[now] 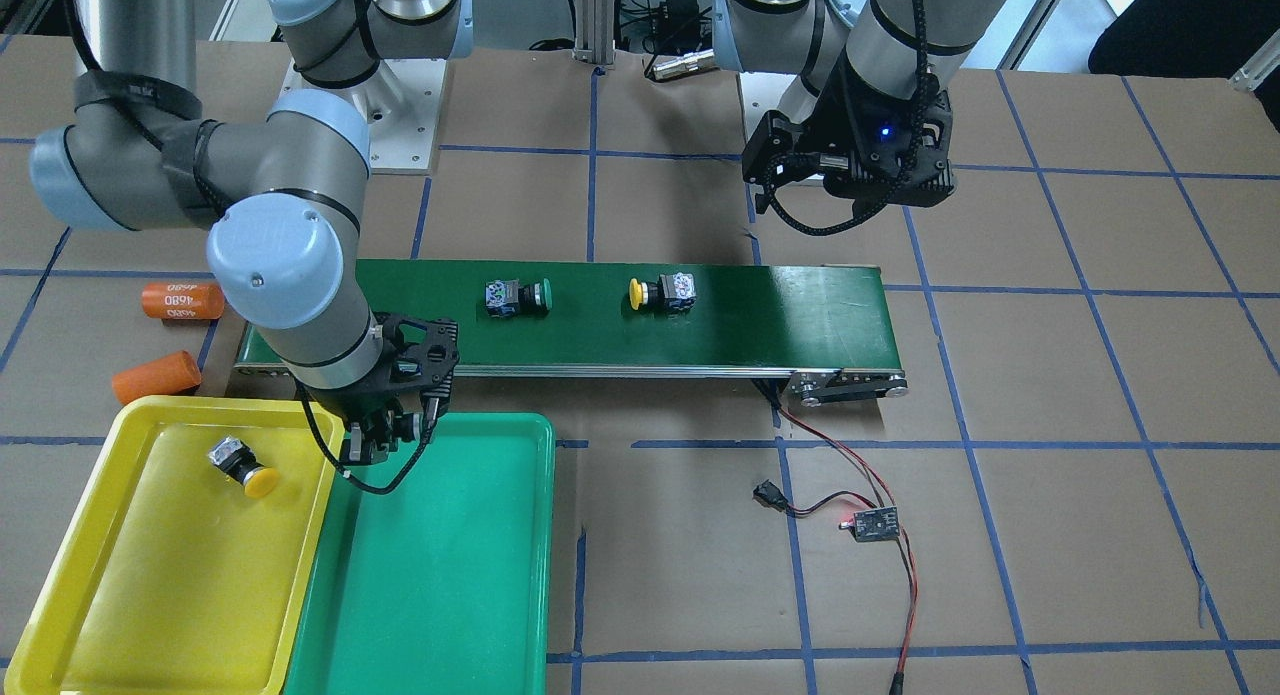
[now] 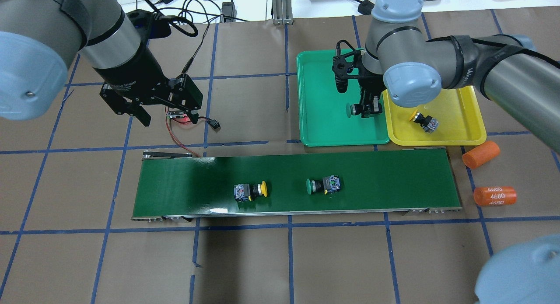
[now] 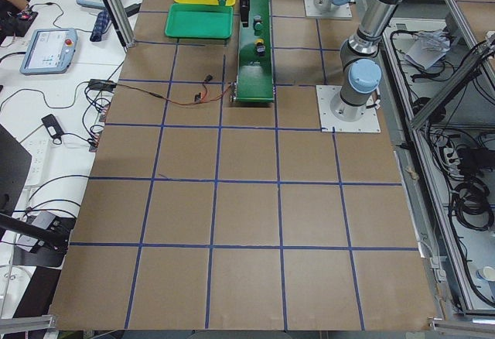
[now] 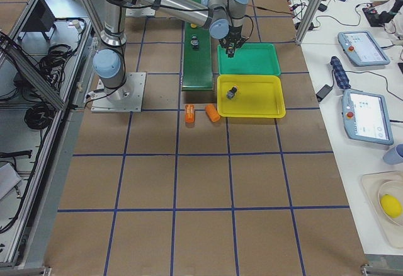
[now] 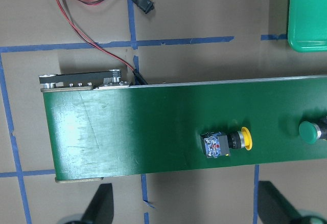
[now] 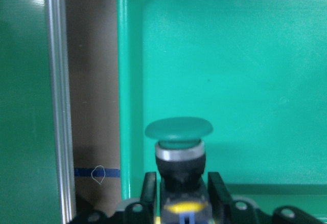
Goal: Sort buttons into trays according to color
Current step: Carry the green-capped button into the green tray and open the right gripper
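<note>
My right gripper [image 2: 366, 108] is opening to let go of a green button [image 2: 351, 110] above the green tray [image 2: 323, 129], near that tray's right side. In the right wrist view the green cap [image 6: 179, 129] sticks out between the fingers [image 6: 149, 188] over the tray floor. A yellow button [image 2: 424, 121] lies in the yellow tray [image 2: 459, 116]. A second yellow button [image 2: 250, 191] and a second green button [image 2: 323, 185] lie on the conveyor belt [image 2: 372, 181]. My left gripper [image 2: 164, 106] is open and empty, above the left part of the belt.
Two orange cylinders [image 2: 480, 154] [image 2: 494, 196] lie on the table right of the belt and the yellow tray. A small circuit board with a red light and wires [image 2: 181, 116] sits on the table beside the belt, wired to the belt's left end.
</note>
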Action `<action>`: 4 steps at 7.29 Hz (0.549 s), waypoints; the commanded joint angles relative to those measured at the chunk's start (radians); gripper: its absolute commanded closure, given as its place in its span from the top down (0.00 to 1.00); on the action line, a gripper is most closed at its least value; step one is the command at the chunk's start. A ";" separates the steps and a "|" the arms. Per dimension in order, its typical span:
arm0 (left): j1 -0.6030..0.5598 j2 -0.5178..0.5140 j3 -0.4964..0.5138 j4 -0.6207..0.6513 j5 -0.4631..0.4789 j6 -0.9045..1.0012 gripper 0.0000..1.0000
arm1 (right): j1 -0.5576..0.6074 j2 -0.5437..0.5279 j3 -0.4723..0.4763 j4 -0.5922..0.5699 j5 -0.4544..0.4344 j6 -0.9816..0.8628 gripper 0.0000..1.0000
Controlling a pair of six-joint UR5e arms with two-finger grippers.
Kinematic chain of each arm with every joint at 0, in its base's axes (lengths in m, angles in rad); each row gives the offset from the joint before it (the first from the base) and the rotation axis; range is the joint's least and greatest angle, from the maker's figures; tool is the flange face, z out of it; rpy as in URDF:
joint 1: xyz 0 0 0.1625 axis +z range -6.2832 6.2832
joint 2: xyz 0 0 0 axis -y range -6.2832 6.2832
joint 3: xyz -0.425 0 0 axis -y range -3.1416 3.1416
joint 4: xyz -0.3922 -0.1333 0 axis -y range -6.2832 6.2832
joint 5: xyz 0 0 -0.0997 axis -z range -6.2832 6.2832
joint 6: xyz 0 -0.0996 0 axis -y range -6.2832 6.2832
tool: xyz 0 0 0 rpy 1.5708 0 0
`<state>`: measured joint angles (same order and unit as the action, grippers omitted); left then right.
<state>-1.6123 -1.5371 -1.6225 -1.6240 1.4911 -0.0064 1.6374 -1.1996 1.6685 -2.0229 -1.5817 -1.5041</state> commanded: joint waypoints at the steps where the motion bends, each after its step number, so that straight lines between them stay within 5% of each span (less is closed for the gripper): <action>1: 0.000 0.000 -0.002 0.004 0.000 0.000 1.00 | -0.031 0.020 -0.015 0.007 -0.004 0.021 1.00; 3: 0.000 0.000 -0.008 0.009 0.001 0.000 1.00 | -0.042 -0.035 0.044 0.093 -0.003 0.027 1.00; 4: 0.000 0.002 -0.008 0.010 0.001 0.000 1.00 | -0.044 -0.108 0.157 0.075 -0.010 0.022 1.00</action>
<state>-1.6122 -1.5366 -1.6295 -1.6158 1.4924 -0.0062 1.5971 -1.2336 1.7196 -1.9552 -1.5867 -1.4803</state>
